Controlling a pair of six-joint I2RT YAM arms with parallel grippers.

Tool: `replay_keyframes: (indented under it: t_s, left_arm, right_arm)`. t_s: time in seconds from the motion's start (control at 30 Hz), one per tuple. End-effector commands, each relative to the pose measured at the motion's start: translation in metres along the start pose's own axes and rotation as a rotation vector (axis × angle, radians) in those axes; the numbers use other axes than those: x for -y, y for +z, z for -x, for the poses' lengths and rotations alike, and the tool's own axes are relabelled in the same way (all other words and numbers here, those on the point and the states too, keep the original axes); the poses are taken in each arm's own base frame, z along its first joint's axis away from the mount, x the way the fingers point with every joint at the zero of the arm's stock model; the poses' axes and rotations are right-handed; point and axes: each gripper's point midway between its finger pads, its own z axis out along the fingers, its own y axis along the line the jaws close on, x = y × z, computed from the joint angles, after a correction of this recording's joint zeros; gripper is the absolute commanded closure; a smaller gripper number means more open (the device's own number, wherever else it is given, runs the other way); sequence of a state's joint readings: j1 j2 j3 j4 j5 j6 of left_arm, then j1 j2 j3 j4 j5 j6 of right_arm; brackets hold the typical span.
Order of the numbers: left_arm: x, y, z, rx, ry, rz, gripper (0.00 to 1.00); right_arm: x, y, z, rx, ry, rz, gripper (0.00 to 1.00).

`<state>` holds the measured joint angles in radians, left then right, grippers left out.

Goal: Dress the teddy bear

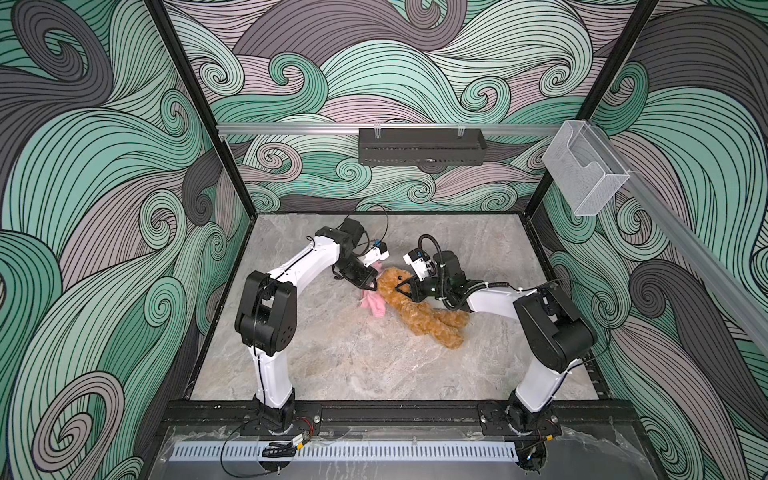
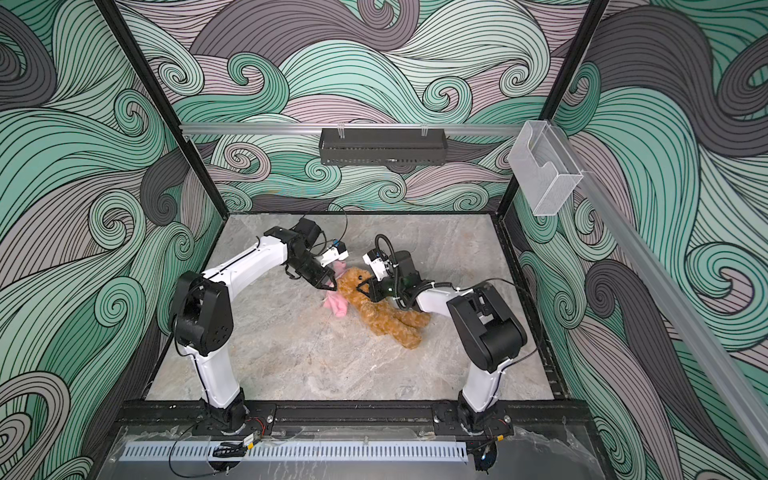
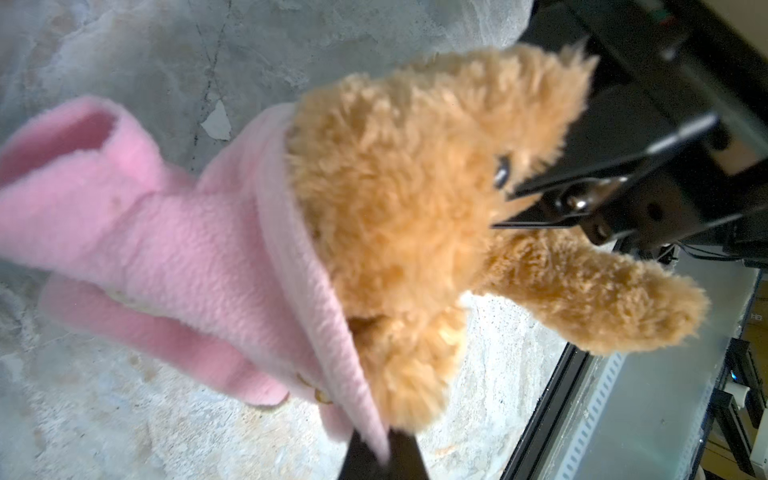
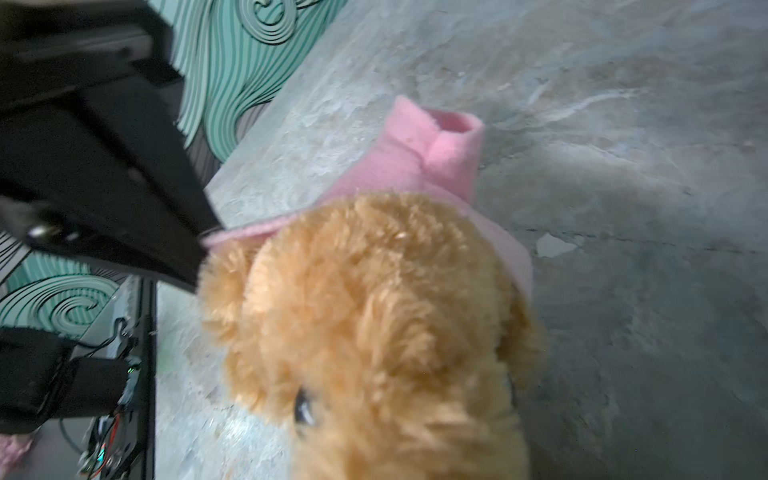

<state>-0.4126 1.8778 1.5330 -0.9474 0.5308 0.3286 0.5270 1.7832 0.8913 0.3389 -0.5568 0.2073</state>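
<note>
- The teddy bear (image 1: pixel 419 307) lay mid-table (image 1: pixel 332 365), with its head towards the left arm and its legs trailing towards the right arm.
- The left jaws were pressed together on the hem of the pink garment (image 1: pixel 374 305), holding that edge against the back of the bear's head.
- The right jaws stood only narrowly apart at the bear's face, just below the eye, and appeared to pinch the fur there to steady the head.
- Done so far, by my reading: the garment's opening had reached the head but only cupped it from behind, and the rest hung bunched beside the bear.
- Left to do: the head was not through, the sleeve (image 4: pixel 453 124) was empty, the bear's arm (image 3: pixel 602 299) was bare, and the torso and legs were uncovered.
- The dressing looked to be at an early stage.
</note>
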Motion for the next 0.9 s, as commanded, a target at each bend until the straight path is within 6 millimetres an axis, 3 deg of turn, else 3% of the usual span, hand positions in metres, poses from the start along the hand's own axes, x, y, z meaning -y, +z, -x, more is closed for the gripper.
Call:
replay_keyframes:
  t_s: [0.0, 0.17, 0.53, 0.67, 0.87]
  left_arm:
    - [0.023, 0.001, -0.002, -0.002, 0.01, -0.08, 1.0]
    - [0.041, -0.007, 0.011, 0.075, 0.025, -0.153, 0.98]
    - [0.044, -0.013, 0.049, 0.23, -0.045, -0.2, 0.9]
    - [0.052, -0.015, 0.062, 0.274, -0.052, -0.26, 0.89]
    - [0.061, -0.005, 0.062, 0.266, -0.087, -0.337, 0.84]
  right_arm:
    - [0.013, 0.014, 0.0, 0.016, 0.024, -0.173, 0.87]
    - [0.006, 0.021, -0.008, 0.015, -0.007, -0.215, 0.88]
    - [-0.031, 0.03, -0.026, 0.055, -0.145, -0.057, 0.86]
    - [-0.039, 0.028, -0.023, 0.101, -0.171, -0.027, 0.86]
    - [-0.05, 0.021, -0.009, 0.202, -0.215, 0.014, 0.84]
